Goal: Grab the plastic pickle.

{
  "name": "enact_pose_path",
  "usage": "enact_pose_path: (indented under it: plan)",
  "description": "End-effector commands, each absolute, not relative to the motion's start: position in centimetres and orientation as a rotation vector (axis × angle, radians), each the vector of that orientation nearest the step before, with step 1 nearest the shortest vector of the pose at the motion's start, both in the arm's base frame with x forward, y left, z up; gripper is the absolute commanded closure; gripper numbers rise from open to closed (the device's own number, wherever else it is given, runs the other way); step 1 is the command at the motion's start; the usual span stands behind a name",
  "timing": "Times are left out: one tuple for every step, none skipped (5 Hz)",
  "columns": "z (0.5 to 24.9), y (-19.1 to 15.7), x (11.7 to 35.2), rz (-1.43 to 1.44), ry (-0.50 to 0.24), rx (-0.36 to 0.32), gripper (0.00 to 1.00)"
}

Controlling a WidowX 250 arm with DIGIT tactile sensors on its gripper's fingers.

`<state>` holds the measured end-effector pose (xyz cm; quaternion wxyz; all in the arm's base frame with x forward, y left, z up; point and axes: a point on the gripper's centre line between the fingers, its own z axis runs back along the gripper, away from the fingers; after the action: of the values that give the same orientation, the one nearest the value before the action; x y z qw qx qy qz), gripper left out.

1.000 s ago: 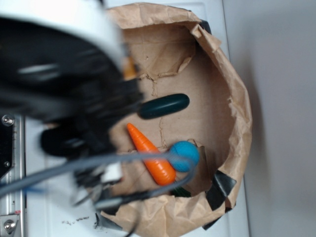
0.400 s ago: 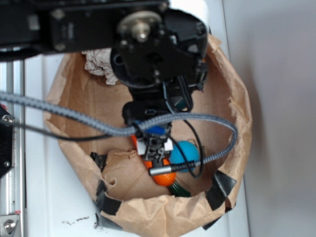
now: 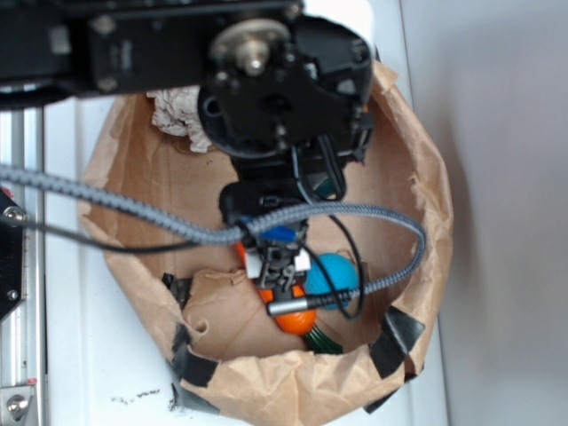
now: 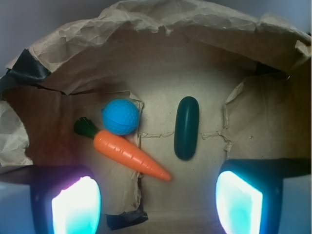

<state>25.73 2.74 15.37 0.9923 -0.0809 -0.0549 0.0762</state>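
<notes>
Wrist view: fingers (image 4: 158, 204) spread wide above the plastic pickle (image 4: 186, 127), nothing between them.

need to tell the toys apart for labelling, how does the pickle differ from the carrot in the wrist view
The plastic pickle is dark green; the carrot is orange with a green stem. The pickle has two rounded ends, while the carrot tapers to a point. The pickle lies vertical in the image and alone; the carrot lies diagonal against the blue ball. Both are smooth and rest on the brown paper.
</notes>
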Motion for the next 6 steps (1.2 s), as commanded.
enact_pose_path:
  plan:
    - [13.0, 3.6, 26.3, 0.134, -0.193, -0.115, 0.00]
    - [10.6, 3.2, 27.4, 0.152, -0.204, -0.081, 0.00]
    - [8.4, 3.0, 29.0, 0.141, -0.189, -0.071, 0.00]
    - [7.2, 3.2, 30.4, 0.152, -0.171, -0.047, 0.00]
    - [6.3, 3.8, 31.4, 0.171, -0.186, -0.017, 0.00]
    - [5.2, 3.8, 31.7, 0.178, -0.198, 0.005, 0.00]
